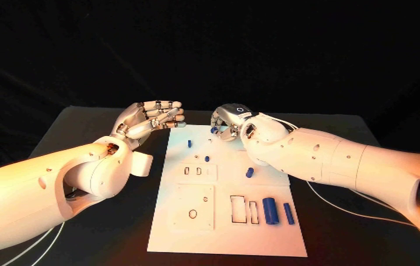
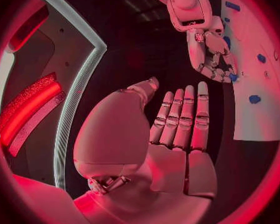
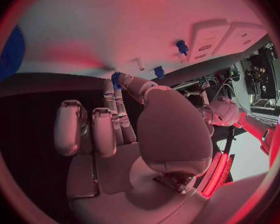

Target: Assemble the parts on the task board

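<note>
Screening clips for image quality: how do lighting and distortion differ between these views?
Head view: warm neutral light, straight edges, task board crisp against dark surroundings. Left wrist view: strong red cast, fisheye bending around the left hand. Right wrist view: same red cast and curvature around the right hand.

In the head view, the right hand (image 1: 235, 122) at frame centre covers the task board (image 1: 229, 242)'s far right corner, and its fingers hide most of a small blue part (image 1: 214, 130).
</note>
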